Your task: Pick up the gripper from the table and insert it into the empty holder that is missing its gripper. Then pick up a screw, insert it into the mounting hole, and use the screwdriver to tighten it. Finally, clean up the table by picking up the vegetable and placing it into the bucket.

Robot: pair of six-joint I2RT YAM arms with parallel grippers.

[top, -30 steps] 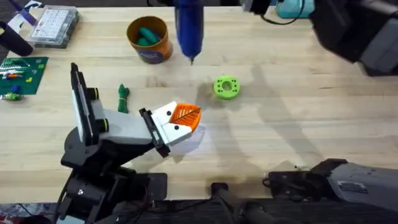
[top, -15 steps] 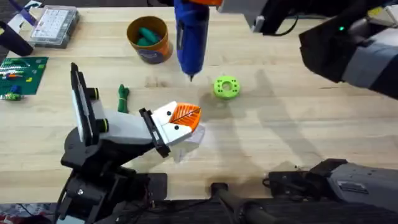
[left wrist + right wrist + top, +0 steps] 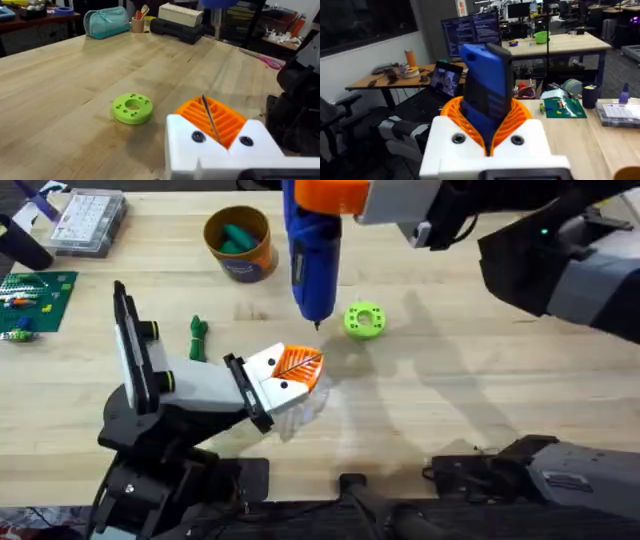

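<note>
My right gripper (image 3: 335,195) is shut on the blue-handled screwdriver (image 3: 314,255), which points tip down beside the lime-green disc (image 3: 364,320). Its orange pads clamp the screwdriver's handle (image 3: 485,85) in the right wrist view. The gripper (image 3: 290,372), a white wedge with orange ribbed faces and two dark holes, sits at the end of my left arm just in front of the screwdriver's tip. My left gripper (image 3: 212,122) is shut, with only a thin seam between the pads. The small dark-green vegetable (image 3: 198,337) lies left of it. The orange-brown bucket (image 3: 262,258) stands at the back. I see no loose screw.
A clear compartment box (image 3: 88,220) and a green board (image 3: 30,300) lie at the far left. The lime-green disc (image 3: 132,108) sits on bare wood ahead of my left gripper. Teal pieces lie in the bucket. The table's right half is mostly bare wood.
My right arm has brought the screwdriver nearer and lower, its tip moving from beside the bucket to beside the green disc, close to the left gripper. The left arm has not moved.
</note>
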